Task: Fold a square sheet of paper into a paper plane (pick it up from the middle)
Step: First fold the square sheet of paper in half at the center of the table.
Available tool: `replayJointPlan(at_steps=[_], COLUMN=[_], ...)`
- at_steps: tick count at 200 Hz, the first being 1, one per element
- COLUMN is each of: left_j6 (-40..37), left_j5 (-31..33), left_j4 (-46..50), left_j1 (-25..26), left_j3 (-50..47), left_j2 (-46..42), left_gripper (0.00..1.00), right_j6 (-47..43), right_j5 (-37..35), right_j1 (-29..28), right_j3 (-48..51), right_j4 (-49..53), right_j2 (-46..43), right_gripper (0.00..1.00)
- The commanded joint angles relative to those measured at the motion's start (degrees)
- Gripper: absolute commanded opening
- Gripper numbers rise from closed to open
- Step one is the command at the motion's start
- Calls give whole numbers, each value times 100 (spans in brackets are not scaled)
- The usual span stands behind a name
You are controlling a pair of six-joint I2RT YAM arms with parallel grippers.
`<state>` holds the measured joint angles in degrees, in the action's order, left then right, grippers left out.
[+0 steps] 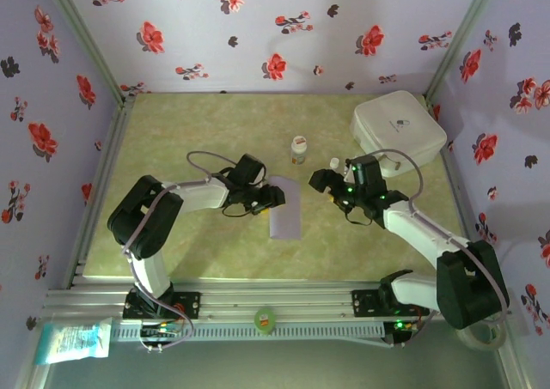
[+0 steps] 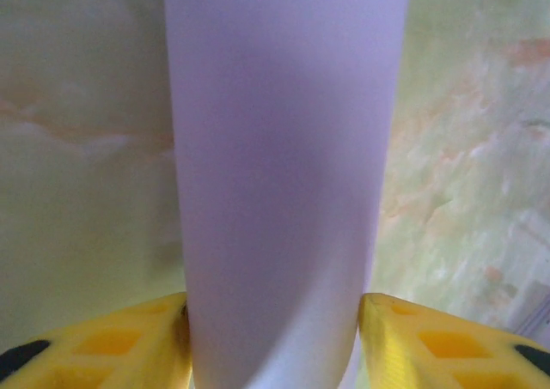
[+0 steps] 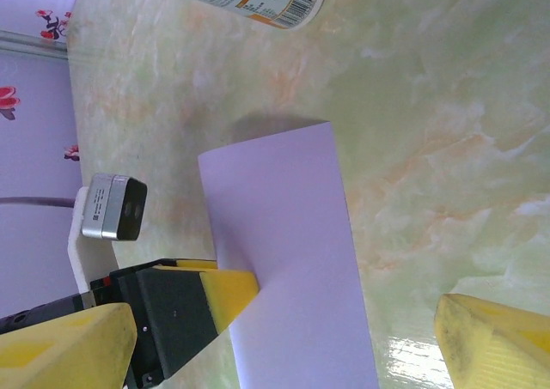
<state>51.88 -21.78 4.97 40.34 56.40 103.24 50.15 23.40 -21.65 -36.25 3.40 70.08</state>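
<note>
Yellow left fingers [image 2: 112, 348] sit closest to my left wrist camera, one at each bottom corner. The pale lilac sheet of paper [image 2: 284, 174] runs up between them, its two long edges against their inner faces. Whether they are pinching it or have let go, I cannot tell from here.

Through the right wrist camera I see one of those yellow tips lying on one long edge of the sheet, with that arm's small grey camera block [image 3: 116, 204] close beside it. My right fingers [image 3: 490, 342] are spread wide with nothing in them.

From overhead, the sheet reads as an oblong rather than a square. It lies in the middle of the green marbled bench [image 1: 198, 131], between the two arms. The left fingers are at its left edge and the right fingers stand just off to its right, apart from it. A small white bottle [image 1: 298, 148] with an orange label stands just beyond the sheet's far end. A second small bottle [image 1: 334, 162] is beside the right fingers, and the white box [image 1: 397, 124] sits in the far right corner.
</note>
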Motion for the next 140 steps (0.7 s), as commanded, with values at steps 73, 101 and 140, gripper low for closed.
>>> replayJointPlan(at_steps=[73,101,140], left_j6=[-326,-331,-401], left_j5=[938,1067,1141], left_j4=[713,826,964], left_j1=[58,54,58], left_j3=[84,85,82], left_j2=[-366,-372,-376], left_gripper=[55,54,51], right_j6=[71,121,214], right_j5=[200,305,297], right_j1=[-187,-233,-295], right_j3=[-100,-81,-6], right_j4=[-269,-457,-671], right_j2=[390,659,989], right_gripper=[81,62,49])
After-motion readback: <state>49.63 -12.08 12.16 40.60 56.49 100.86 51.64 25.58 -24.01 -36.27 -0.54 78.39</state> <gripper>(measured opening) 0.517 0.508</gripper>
